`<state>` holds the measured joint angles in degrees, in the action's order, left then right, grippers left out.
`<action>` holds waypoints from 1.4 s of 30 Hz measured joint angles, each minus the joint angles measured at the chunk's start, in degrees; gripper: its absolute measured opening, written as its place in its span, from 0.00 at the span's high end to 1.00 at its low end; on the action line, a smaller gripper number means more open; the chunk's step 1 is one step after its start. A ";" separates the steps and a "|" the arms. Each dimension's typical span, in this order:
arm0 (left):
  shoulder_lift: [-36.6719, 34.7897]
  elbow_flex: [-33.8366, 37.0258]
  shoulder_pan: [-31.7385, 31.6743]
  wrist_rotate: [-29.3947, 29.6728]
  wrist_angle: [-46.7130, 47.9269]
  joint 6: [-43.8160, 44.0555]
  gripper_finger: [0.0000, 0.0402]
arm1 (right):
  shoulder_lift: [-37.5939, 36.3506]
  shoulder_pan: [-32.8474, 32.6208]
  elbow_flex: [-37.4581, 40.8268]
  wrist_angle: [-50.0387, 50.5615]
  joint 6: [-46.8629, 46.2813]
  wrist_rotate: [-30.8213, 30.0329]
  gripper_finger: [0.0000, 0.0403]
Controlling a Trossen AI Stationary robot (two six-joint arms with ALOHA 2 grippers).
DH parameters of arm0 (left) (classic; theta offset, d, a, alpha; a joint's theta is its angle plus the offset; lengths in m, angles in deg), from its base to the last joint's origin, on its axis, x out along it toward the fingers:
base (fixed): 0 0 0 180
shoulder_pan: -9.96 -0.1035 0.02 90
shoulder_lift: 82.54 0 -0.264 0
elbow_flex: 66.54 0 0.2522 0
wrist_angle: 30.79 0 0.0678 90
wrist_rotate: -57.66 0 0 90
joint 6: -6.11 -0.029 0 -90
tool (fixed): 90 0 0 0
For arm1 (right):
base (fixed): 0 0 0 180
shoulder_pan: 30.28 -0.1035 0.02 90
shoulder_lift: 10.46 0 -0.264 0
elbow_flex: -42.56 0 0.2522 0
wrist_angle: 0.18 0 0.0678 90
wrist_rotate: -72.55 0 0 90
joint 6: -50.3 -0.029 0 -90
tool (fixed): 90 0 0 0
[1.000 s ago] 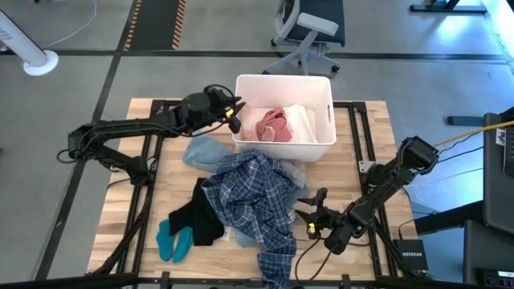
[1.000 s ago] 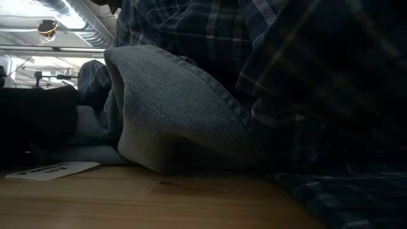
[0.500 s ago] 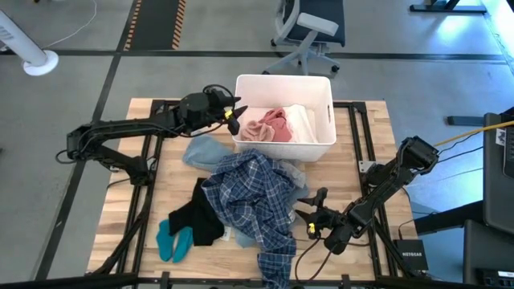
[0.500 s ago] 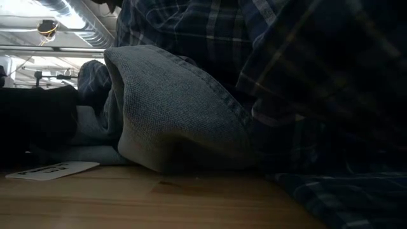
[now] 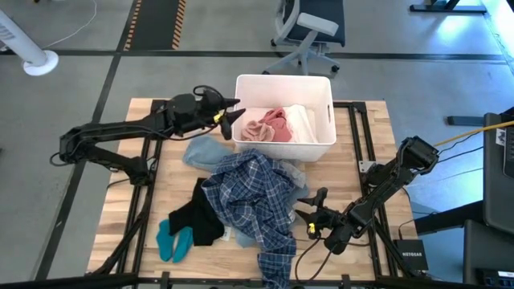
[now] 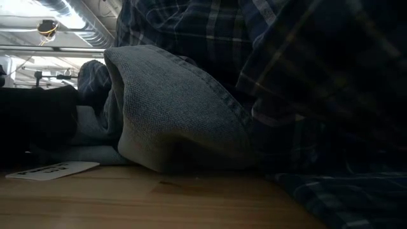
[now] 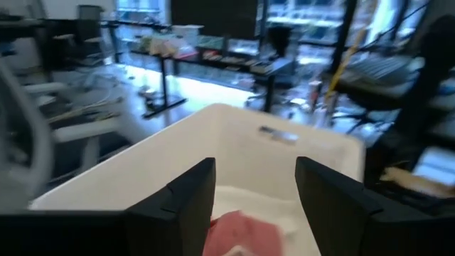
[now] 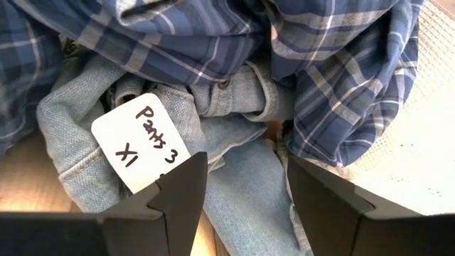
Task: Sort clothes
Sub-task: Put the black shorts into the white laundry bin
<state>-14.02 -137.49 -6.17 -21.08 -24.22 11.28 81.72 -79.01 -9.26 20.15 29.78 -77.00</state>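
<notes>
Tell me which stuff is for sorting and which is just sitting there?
For the job:
pink garment and white garment, in the bin
plaid shirt
blue-grey garment
black garment
teal garment
bin

Just lying about:
office chair
fan
paper tag on the jeans

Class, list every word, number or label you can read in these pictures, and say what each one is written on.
"Pants 3" and "X1": handwritten on the white tag lying on the light blue jeans, in the right wrist view.
"NETGEAR": on the black box at the table's right edge, high view.
Paper slip on the table, low view: dark marks, too blurred to read.
</notes>
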 joint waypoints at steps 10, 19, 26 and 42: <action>-0.71 0.00 3.02 -10.00 -10.77 5.26 0.54 | 0.00 0.01 0.00 -0.02 0.01 0.00 0.47; -0.71 0.00 6.91 -11.14 -18.86 6.73 0.55 | 0.00 0.02 0.00 0.04 0.00 0.00 0.47; -0.71 0.00 8.68 -11.12 -20.98 6.45 0.55 | 0.00 0.02 0.00 0.04 0.00 0.00 0.47; -0.71 0.00 11.18 -11.08 -19.49 1.11 0.55 | 0.00 0.02 0.00 0.05 0.01 0.00 0.47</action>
<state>-14.73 -137.49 5.01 -32.16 -43.71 12.39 81.72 -78.99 -9.26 20.20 29.80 -77.00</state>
